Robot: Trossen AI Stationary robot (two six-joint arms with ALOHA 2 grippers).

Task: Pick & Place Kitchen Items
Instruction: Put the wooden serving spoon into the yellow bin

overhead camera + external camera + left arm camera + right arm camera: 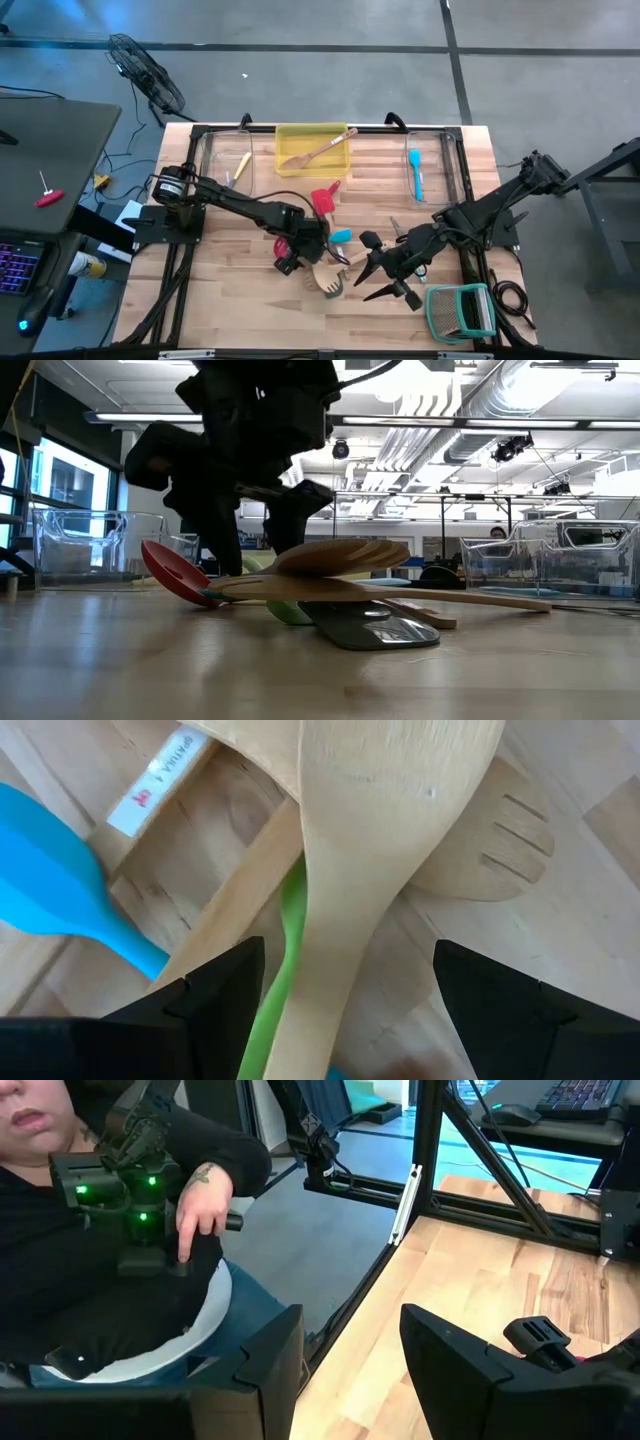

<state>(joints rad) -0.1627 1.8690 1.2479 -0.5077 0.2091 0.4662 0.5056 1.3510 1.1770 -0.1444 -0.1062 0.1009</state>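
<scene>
A: Which containers stand on the light wooden slatted table (pixel 250 310), and what do they hold?

B: Along the far edge, a yellow rectangular plastic tray (pixel 283 135) carries one pale wooden spatula (pixel 318 149) laid aslant. Toward the far left corner, a clear plastic bin (pixel 212 160) holds a yellow-handled knife (pixel 241 165). Toward the far right corner, a second clear plastic bin (pixel 440 135) holds a light blue plastic spatula (pixel 416 172). A teal-framed rectangular rack (pixel 461 311) lies by the near right corner.

A: And the loose utensils?

B: They are heaped near the table's middle: a red plastic spatula (pixel 323 199), a slotted wooden spoon (pixel 328 280), a green plastic utensil (pixel 283 970), a grey plastic spatula head (pixel 368 627). A smooth wooden spoon (pixel 375 850) overlies the heap.

A: State of your fingers?

B: My left gripper (pixel 340 995) hangs released over the heap, its fingers straddling the wooden spoon's handle. My right gripper (pixel 385 282) hovers spread just right of the heap, holding nothing. A seated person (pixel 120 1230) shows beyond the table.
</scene>
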